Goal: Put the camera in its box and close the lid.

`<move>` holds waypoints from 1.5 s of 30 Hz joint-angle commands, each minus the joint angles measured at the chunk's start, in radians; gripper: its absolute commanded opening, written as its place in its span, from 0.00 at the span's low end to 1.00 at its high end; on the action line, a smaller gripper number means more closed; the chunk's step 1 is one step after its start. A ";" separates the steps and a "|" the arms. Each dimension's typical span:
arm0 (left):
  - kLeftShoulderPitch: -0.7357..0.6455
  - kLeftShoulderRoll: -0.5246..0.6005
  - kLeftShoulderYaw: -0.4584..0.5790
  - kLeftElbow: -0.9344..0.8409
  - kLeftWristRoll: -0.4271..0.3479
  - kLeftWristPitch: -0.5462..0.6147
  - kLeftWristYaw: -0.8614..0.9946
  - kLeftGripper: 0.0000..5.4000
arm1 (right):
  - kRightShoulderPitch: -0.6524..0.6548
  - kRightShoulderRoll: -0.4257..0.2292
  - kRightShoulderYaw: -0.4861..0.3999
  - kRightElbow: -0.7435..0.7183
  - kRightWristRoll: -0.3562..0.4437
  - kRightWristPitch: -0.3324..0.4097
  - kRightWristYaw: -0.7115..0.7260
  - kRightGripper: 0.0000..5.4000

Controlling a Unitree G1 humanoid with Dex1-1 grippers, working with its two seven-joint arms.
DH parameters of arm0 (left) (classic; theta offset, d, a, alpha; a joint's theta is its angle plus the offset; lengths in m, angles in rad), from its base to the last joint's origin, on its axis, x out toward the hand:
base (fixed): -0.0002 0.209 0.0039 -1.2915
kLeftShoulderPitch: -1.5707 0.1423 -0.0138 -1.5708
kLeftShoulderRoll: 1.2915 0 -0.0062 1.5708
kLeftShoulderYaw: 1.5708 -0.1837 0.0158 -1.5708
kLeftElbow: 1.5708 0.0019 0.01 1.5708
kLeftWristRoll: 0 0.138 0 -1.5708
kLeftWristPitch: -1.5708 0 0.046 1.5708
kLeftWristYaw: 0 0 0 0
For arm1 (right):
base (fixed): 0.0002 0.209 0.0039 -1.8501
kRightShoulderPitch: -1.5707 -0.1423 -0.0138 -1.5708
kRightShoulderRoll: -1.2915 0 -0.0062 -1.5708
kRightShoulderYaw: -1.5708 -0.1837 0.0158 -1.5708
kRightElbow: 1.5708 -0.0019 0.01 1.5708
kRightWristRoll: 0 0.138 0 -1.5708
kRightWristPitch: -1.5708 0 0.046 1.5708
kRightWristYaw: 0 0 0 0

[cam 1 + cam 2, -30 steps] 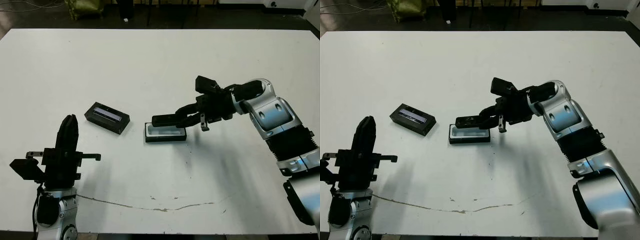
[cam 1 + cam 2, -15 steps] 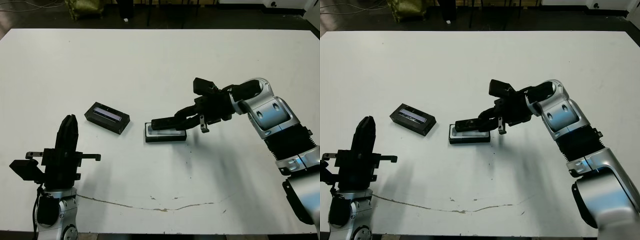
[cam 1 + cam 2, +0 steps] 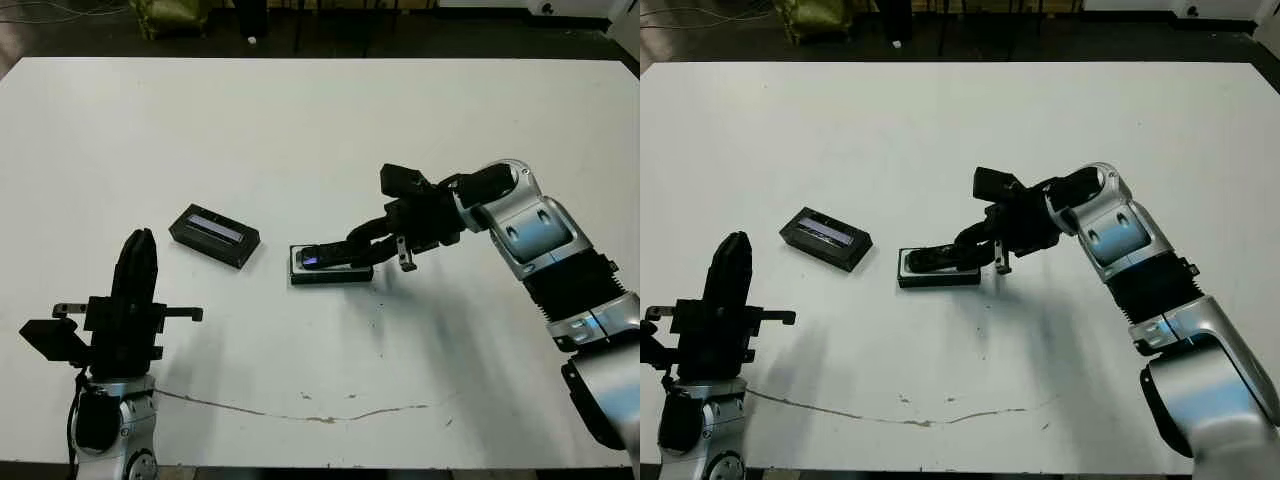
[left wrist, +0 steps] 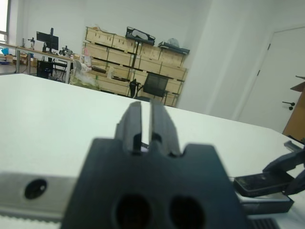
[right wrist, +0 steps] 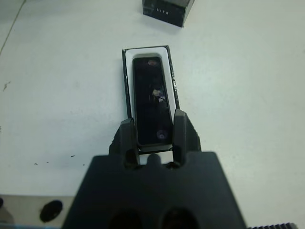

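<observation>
On the table (image 3: 300,130), camera (image 5: 151,99) now lower over box (image 5: 125,86).

Evenly, brightly lit from overhead; only soft grey shadows on the white table (image 3: 300,130). Sharp in the head views. Blurred up close in the wrist views.

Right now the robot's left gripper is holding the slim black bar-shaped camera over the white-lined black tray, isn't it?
Not quite: the right gripper holds the slim black camera over the white-lined black tray, as the right wrist view shows. The left gripper holds nothing, away from the tray.
</observation>
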 commanded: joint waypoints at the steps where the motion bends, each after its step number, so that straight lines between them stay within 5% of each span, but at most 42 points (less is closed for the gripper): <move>1: 0.018 0.000 -0.002 0.003 0.000 0.016 0.007 0.00 | 0.009 0.006 0.014 0.019 -0.018 -0.026 0.004 0.03; 16: 0.021 -0.001 -0.003 0.004 0.017 0.015 0.017 0.00 | 0.012 0.032 0.014 0.057 -0.042 -0.062 -0.003 0.03; 45: 0.026 0.000 -0.008 0.014 0.016 0.009 0.008 0.00 | 0.019 0.076 0.015 -0.009 -0.066 0.026 -0.040 0.06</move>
